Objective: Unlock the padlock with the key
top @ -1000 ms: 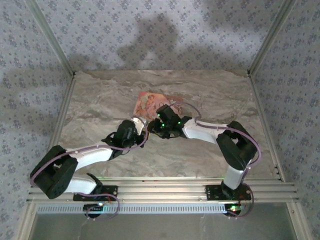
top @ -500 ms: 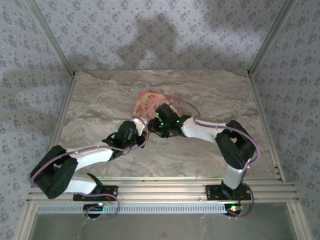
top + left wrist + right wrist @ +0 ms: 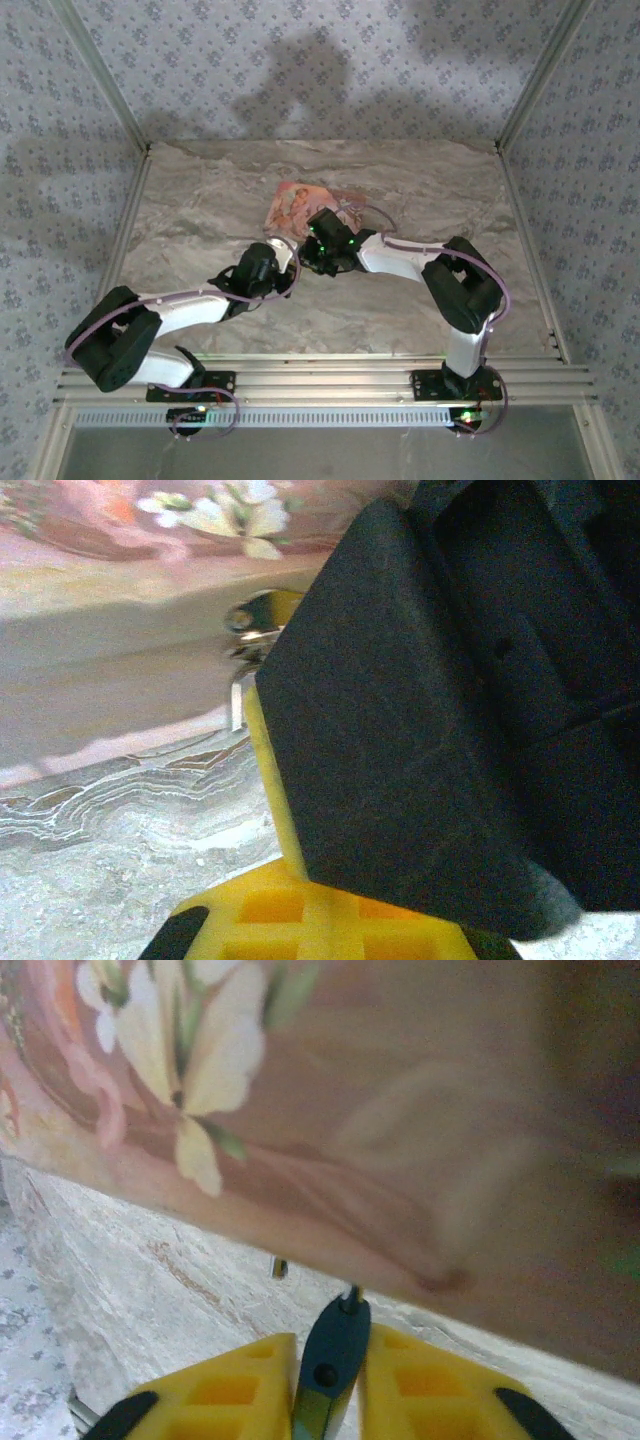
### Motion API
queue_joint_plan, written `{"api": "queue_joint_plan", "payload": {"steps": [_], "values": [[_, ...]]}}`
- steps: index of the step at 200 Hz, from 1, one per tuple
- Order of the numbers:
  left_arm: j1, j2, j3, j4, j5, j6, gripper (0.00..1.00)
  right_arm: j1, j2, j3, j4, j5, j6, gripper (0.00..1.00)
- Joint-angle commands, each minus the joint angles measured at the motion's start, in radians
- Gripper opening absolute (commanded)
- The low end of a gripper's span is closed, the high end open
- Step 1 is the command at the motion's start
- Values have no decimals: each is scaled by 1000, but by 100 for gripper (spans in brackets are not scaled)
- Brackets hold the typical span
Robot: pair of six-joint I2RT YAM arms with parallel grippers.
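My right gripper [image 3: 328, 1348] is shut on the dark teal head of the key [image 3: 336, 1340]. The key's metal tip points up at the lower edge of the pink floral box [image 3: 400, 1110]. In the top view both grippers meet at the box's [image 3: 300, 203] near edge, the left gripper [image 3: 283, 263] just left of the right gripper [image 3: 309, 253]. In the left wrist view one yellow finger [image 3: 263, 755] runs along a big black block [image 3: 430, 710] that hides its partner. A shiny metal piece [image 3: 252, 620] shows at that finger's tip. The padlock's teal body is hidden.
The marble tabletop [image 3: 400, 310] is fenced by patterned walls with metal posts at the corners. A small metal bit [image 3: 280, 1268] stands on the marble under the box edge. Both forearms and their purple cables crowd the middle of the table.
The right wrist has crept a little left and toward the box. The left arm's elbow has shifted slightly right. The right gripper has closed further; the left grip has not changed.
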Motion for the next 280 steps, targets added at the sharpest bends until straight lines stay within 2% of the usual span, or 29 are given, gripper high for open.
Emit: {"api": "queue_joint_plan", "payload": {"steps": [1,20,62,89,102,117,156,202,234,259,280], "values": [[-4,8,5,32,2,18,0,-7,11,30,-41,33,-23,11],[-4,8,4,34,2,20,0,-8,3,32,-52,41,-35,0],[-6,7,2,40,12,25,0,-13,-3,21,-54,39,-60,0],[-5,-26,6,6,25,15,36,-27,-19,4,-58,14,-123,0],[0,-61,4,-26,30,4,44,-42,-44,-19,-67,2,-165,0],[20,-118,-10,-61,58,-18,49,-72,-81,-57,-79,-22,-215,0],[122,-298,-66,-154,150,-90,51,-162,-184,-130,-128,-100,-388,0],[162,-413,-63,-305,163,-110,52,-238,-214,-119,-230,-211,-600,0],[163,-425,-64,-317,163,-151,52,-271,-224,-145,-246,-217,-626,0],[163,-429,-72,-290,147,-187,51,-297,-223,-188,-188,-265,-605,0],[162,-422,-71,-249,168,-222,50,-318,-225,-193,-218,-296,-607,0]]}}
